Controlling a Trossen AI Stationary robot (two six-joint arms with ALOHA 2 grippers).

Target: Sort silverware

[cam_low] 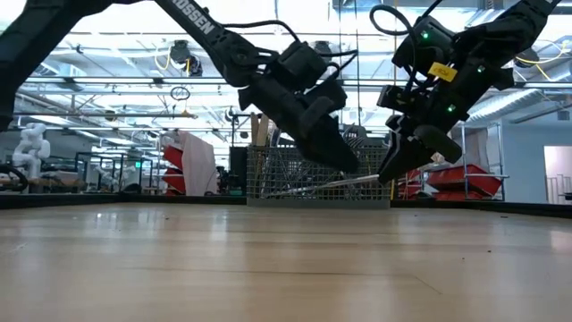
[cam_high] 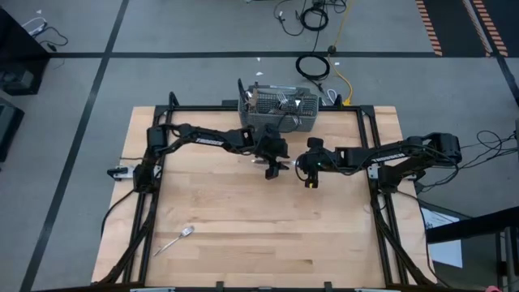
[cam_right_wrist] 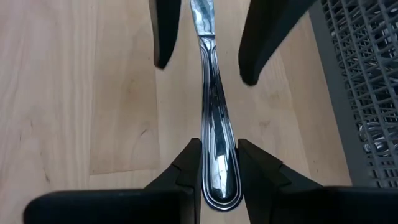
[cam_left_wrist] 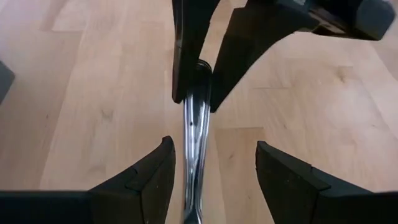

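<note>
A shiny table knife (cam_right_wrist: 211, 81) hangs level above the table's far middle, between my two grippers. My right gripper (cam_right_wrist: 219, 146) is shut on its handle. My left gripper (cam_left_wrist: 214, 143) is open, one finger on each side of the knife (cam_left_wrist: 194, 137) farther along it; I see no touch. In the high view both grippers (cam_high: 276, 166) (cam_high: 310, 174) stand just in front of the wire-mesh basket (cam_high: 280, 112), which holds more silverware. One more piece of silverware (cam_high: 174, 241) lies flat on the table at the near left. My right gripper pinches the free end of the knife's handle (cam_right_wrist: 219, 180) between its two fingers. The fingers slant down from the table's right side and lie along the knife. The knife (cam_low: 322, 186) sticks out past them toward the left gripper, about level and clear of the table.
The basket (cam_low: 313, 179) stands at the table's far edge, right behind both grippers. A black frame (cam_high: 369, 146) runs round the wooden top. The near half of the table (cam_high: 268, 235) is open wood apart from the lone piece at the left.
</note>
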